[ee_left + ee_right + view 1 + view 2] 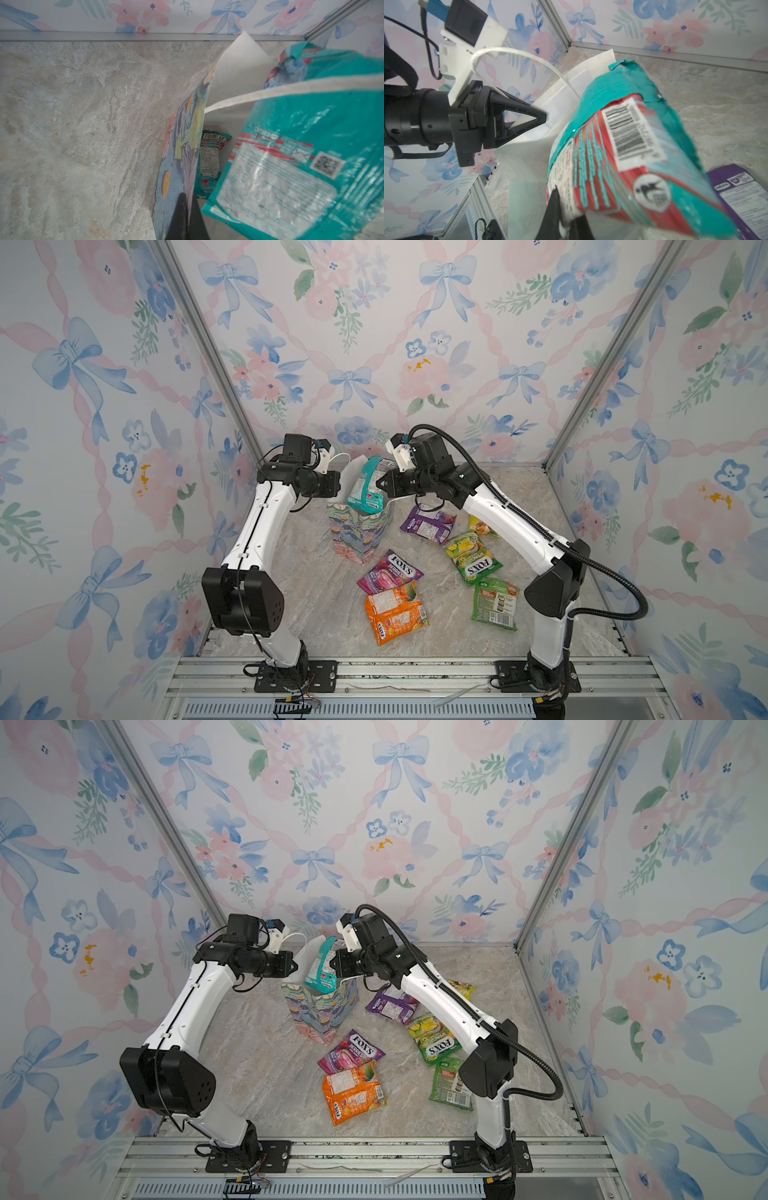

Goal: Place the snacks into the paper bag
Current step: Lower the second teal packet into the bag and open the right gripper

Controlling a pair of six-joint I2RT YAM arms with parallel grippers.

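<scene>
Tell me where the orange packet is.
In both top views the orange packet lies flat on the table near the front middle, just in front of the pink berries packet and left of a green packet.

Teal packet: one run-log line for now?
left gripper shut on paper bag | right gripper shut on teal packet | packet at bag mouth

The left arm (257,526) and right arm (509,526) are showing white shells between black joint housings, on black base plates (324,676). A black ribbed hose (615,570) is running along the right arm. The left gripper (544,116) is showing black triangular fingers (519,106).
</scene>
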